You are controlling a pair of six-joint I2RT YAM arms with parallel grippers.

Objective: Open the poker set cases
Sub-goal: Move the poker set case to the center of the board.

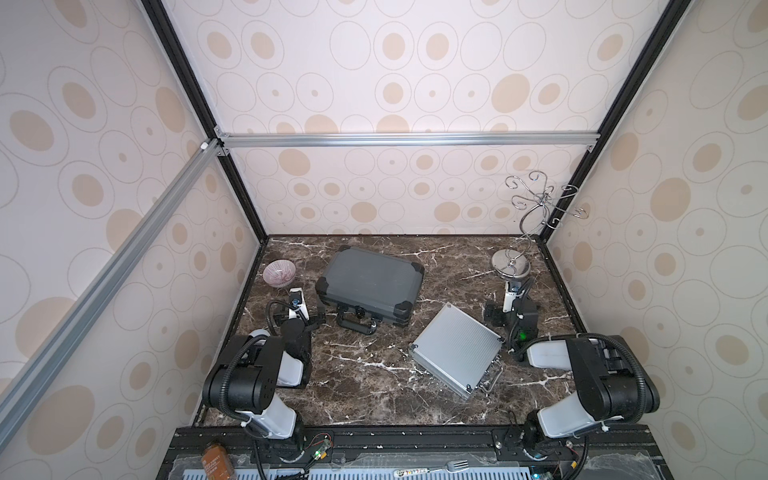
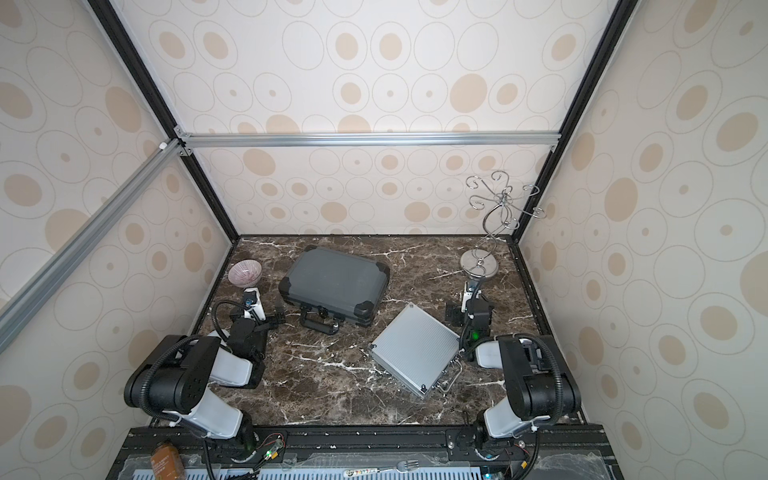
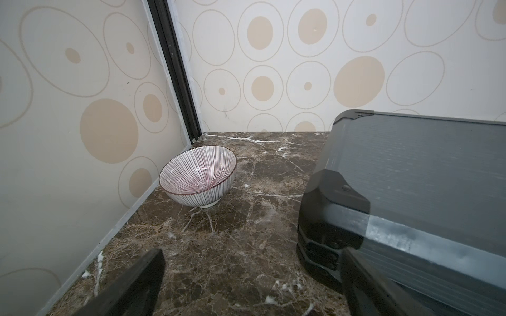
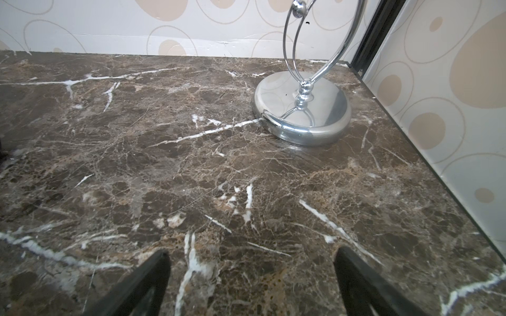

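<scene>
Both poker set cases lie shut on the marble table. The larger dark grey case (image 1: 370,284) (image 2: 334,280) sits at the back centre-left, its black handle (image 1: 357,325) facing the front. The ribbed silver case (image 1: 455,351) (image 2: 415,349) lies askew at centre right, its wire handle (image 1: 492,376) at the front right. My left gripper (image 1: 307,311) (image 3: 252,273) is open and low over the table, one finger beside the dark case's (image 3: 410,177) near left corner. My right gripper (image 1: 511,309) (image 4: 250,273) is open over bare marble behind the silver case. Neither holds anything.
A striped bowl (image 1: 279,273) (image 3: 198,177) stands at the back left by the wall. A chrome hook stand (image 1: 511,264) (image 4: 302,115) stands at the back right. Patterned walls close in three sides. A bottle (image 1: 216,461) and a fork (image 1: 455,465) lie on the front ledge.
</scene>
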